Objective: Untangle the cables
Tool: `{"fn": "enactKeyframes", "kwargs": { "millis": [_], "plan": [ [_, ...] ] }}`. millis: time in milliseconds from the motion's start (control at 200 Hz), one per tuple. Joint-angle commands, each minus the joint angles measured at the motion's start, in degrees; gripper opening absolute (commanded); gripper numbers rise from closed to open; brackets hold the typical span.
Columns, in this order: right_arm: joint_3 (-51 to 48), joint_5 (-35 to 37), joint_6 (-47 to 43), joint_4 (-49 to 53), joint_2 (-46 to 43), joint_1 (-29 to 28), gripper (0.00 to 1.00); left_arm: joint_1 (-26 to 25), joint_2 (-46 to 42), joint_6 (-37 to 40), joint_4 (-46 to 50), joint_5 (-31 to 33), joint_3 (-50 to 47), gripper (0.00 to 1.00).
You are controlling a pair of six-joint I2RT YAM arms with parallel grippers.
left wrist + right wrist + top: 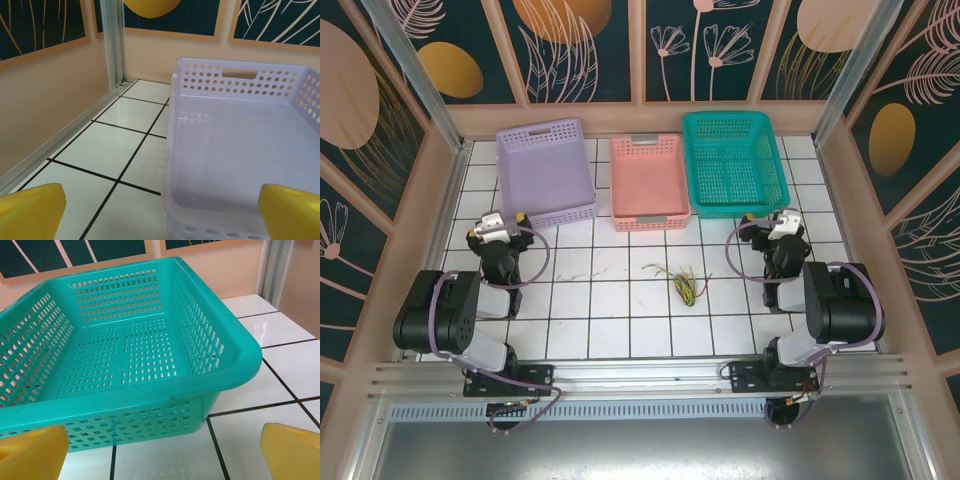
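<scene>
The cables [682, 281] lie in a small tangle of yellow, green and dark wires on the white tiles, midway between the two arms. My left gripper [505, 221] hangs at the near left corner of the lilac basket [546, 168], open, with nothing between its yellow fingertips [30, 212]. My right gripper [770, 219] stands open in front of the teal basket [732, 160], its yellow fingertips [292, 450] wide apart and empty. Both grippers are well away from the cables.
A pink basket [648, 180] sits between the lilac basket [240, 145] and the teal basket [125, 355] along the back. A raised wooden frame [440, 180] and metal posts bound the tiled floor [610, 310] on all sides.
</scene>
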State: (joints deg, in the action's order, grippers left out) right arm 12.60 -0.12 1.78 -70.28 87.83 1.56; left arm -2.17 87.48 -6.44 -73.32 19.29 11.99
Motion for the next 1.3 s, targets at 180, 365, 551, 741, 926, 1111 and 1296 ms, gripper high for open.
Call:
{"fn": "enactKeyframes", "kwargs": {
  "millis": [180,365,551,741,926,1111,1296],
  "plan": [
    [0.93,-1.06,-0.72,-0.92,0.41,0.52,0.99,0.37,-0.47,-0.33,-2.14,-0.82,0.09,0.99],
    [0.94,-1.08,-0.72,-0.91,0.45,0.51,0.99,0.41,-0.55,-0.33,-2.09,-0.75,0.13,0.99],
    [0.93,-1.03,-0.73,-0.86,0.41,0.55,0.99,0.41,-0.56,-0.37,-2.09,-0.76,0.02,0.99],
    [0.93,-1.02,-0.73,-0.92,0.46,0.53,0.99,0.37,-0.55,-0.37,-2.1,-0.77,0.12,0.99],
    [0.85,-0.59,-0.66,-1.39,0.19,0.45,0.99,0.34,-1.42,-0.39,-3.02,-0.25,-0.36,0.99],
    [9.47,14.2,3.52,23.23,-16.47,-1.52,0.99,-0.85,-23.38,-6.91,23.0,10.21,3.31,0.99],
    [28.14,27.45,8.64,50.15,-28.43,-6.67,0.99,-2.02,-37.76,-8.7,40.33,9.54,11.97,0.99]
  ]
}}
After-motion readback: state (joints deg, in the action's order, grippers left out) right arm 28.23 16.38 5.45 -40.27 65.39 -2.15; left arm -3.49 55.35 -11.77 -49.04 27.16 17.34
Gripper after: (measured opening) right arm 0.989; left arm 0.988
